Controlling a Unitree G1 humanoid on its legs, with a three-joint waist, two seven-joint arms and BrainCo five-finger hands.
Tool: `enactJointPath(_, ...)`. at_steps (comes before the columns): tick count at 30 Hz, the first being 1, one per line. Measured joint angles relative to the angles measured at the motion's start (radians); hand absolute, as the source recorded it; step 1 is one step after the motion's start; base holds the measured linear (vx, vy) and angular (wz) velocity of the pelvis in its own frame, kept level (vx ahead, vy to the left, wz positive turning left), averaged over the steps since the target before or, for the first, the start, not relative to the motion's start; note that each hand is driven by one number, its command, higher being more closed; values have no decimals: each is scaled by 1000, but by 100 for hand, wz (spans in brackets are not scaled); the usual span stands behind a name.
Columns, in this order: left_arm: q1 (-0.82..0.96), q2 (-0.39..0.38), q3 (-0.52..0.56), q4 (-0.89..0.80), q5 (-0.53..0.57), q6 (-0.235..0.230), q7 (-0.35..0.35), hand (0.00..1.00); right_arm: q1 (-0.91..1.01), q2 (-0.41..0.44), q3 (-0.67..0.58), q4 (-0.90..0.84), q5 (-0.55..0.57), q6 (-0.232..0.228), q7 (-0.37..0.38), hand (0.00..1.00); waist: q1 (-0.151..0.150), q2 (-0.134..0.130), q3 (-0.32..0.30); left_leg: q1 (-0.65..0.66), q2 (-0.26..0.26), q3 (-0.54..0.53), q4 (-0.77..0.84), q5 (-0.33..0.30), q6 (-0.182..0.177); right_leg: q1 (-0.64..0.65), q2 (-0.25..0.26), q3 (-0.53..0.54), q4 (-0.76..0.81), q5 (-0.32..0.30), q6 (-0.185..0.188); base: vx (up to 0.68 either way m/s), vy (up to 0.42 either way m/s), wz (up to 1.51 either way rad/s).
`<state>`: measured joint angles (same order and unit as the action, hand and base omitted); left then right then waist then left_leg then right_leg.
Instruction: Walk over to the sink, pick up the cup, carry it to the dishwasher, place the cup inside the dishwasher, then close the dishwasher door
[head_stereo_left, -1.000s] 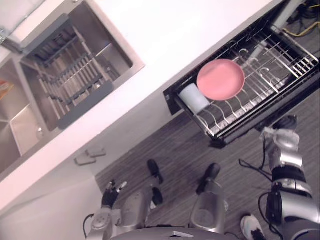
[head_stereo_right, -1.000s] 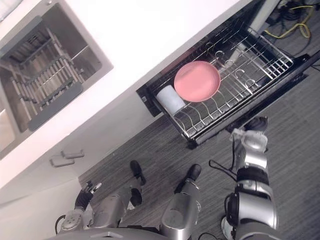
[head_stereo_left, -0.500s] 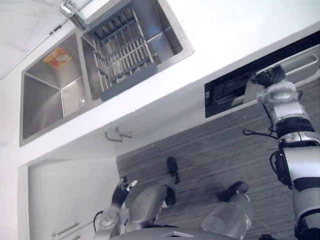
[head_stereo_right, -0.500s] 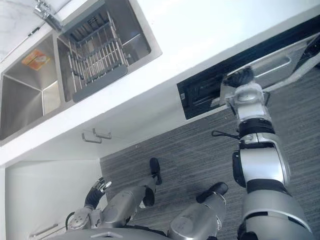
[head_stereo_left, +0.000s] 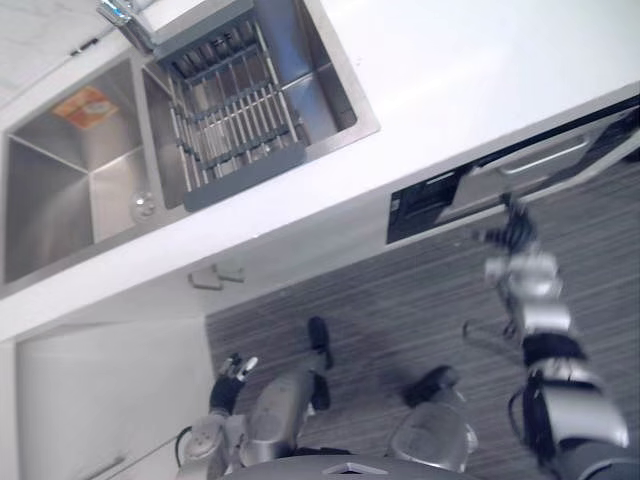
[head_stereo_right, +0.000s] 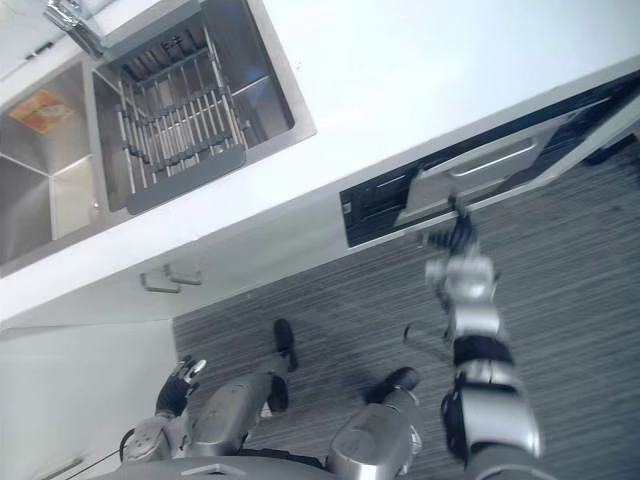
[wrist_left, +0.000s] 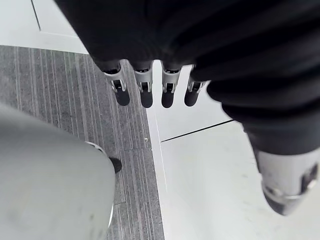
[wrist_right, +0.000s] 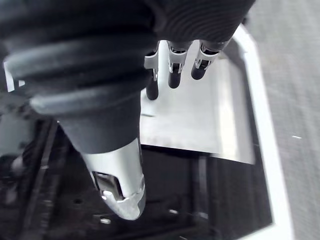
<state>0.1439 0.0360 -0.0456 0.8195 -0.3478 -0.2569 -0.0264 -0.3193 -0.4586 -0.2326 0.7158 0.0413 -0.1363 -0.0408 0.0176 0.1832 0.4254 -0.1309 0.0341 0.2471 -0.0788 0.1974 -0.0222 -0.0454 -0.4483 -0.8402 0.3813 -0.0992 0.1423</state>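
Observation:
The dishwasher door (head_stereo_left: 540, 165) stands almost upright under the white counter, with a dark gap (head_stereo_left: 425, 200) left at its near end. Its steel face carries a bar handle (head_stereo_right: 483, 160). The rack and what lies in it are hidden behind the door. My right hand (head_stereo_left: 510, 235) hangs just below the door's edge, apart from it. In the right wrist view its fingers (wrist_right: 173, 70) are straight, point at the steel panel (wrist_right: 200, 115) and hold nothing. My left hand (head_stereo_left: 228, 372) hangs low by the white cabinet, fingers (wrist_left: 145, 92) straight and empty.
A steel double sink (head_stereo_left: 60, 190) is set in the white counter (head_stereo_left: 450, 70), with a grey drying rack (head_stereo_left: 235, 120) across its right basin and a tap (head_stereo_left: 120, 12) behind. An orange item (head_stereo_left: 85, 105) lies in the left basin. Grey striped floor (head_stereo_left: 400, 310) runs along the cabinets.
The pulled-out rack with the pink plate and the cup has gone in and the door has swung up. My right hand pushed at the door, then drew back down and uncurled its fingers. The camera has shifted.

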Motion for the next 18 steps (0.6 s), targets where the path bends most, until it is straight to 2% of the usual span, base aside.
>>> enactJointPath(1,2,6,31,7,-3,-2,-1,0,95,64,-40,15,19,-4,15,0,-6,-30,-7,16,4,-3,0,-6,-7,28,14,-9,-25,6,4,80,-86,2)
enactJointPath(2,2,9,46,15,-3,-1,-1,0,137,93,-58,25,35,-11,19,0,-9,-44,-14,19,6,-4,0,-10,-6,38,22,-14,-40,11,4,79,-72,2)
enactJointPath(4,2,30,93,37,-3,0,0,0,260,184,-121,83,71,-65,37,0,-21,-103,-36,42,7,-4,-6,-36,0,76,42,-25,-78,22,4,75,-40,-2)
enactJointPath(5,2,36,101,43,-2,2,0,0,284,201,-133,92,72,-79,41,0,-22,-118,-43,48,3,-4,-6,-46,-3,83,41,-26,-82,22,1,90,-3,-1)
enactJointPath(6,2,45,123,60,-1,11,1,0,328,229,-137,96,79,-105,46,0,-26,-144,-61,58,-6,-6,-6,-68,9,91,33,-25,-76,21,-7,84,8,4)
enactJointPath(7,2,49,129,63,-1,16,4,0,342,238,-137,99,80,-115,51,0,-29,-153,-64,65,-9,-6,-7,-79,14,100,29,-26,-71,20,-27,108,52,13)
enactJointPath(8,4,53,129,70,1,30,16,0,354,253,-136,141,83,-132,62,0,-37,-154,-72,92,-1,-17,-7,-98,19,102,18,-5,0,56,-160,87,68,18)
enactJointPath(10,10,56,125,77,1,36,26,0,357,270,-134,170,91,-132,84,0,-43,-151,-78,113,12,-29,-7,-102,24,94,18,59,57,106,-234,109,87,30)
enactJointPath(11,18,66,123,77,0,44,37,0,373,299,-132,189,91,-130,102,0,-43,-166,-96,135,13,-52,-6,-110,34,64,23,166,123,130,-240,175,38,51)
enactJointPath(12,18,75,121,77,0,56,47,0,379,331,-132,210,90,-123,116,0,-43,-171,-107,130,19,-87,-6,-112,38,34,64,260,151,69,-174,163,-11,84)
enactJointPath(13,3,91,123,82,0,62,60,0,388,368,-126,224,90,-120,131,0,-45,-188,-118,122,30,-142,-5,-110,42,20,167,351,129,-35,-120,120,-80,92)
enactJointPath(14,-10,95,123,93,2,63,66,0,392,379,-122,234,90,-122,132,0,-51,-191,-120,118,34,-172,-1,-107,42,18,223,394,99,-71,-116,77,-134,126)
enactJointPath(15,-35,91,123,112,14,71,67,0,404,388,-122,252,90,-122,132,0,-60,-196,-123,113,29,-230,-1,-104,41,14,318,458,23,-118,-118,80,-157,134)
enactJointPath(16,-50,82,124,124,41,81,66,0,422,388,-123,253,92,-123,131,0,-67,-197,-124,116,15,-277,-1,-102,39,8,368,501,-54,-124,-120,64,-133,133)
enactJointPath(17,-53,78,124,129,52,84,66,0,429,389,-123,253,102,-123,130,0,-75,-202,-126,118,4,-297,-1,-102,38,8,381,526,-96,-123,-120,51,-102,126)
enactJointPath(18,-52,73,125,137,77,89,63,0,444,393,-124,255,122,-123,130,0,-86,-233,-140,123,-33,-327,-6,-99,31,13,382,586,-163,-68,-112,58,-102,119)
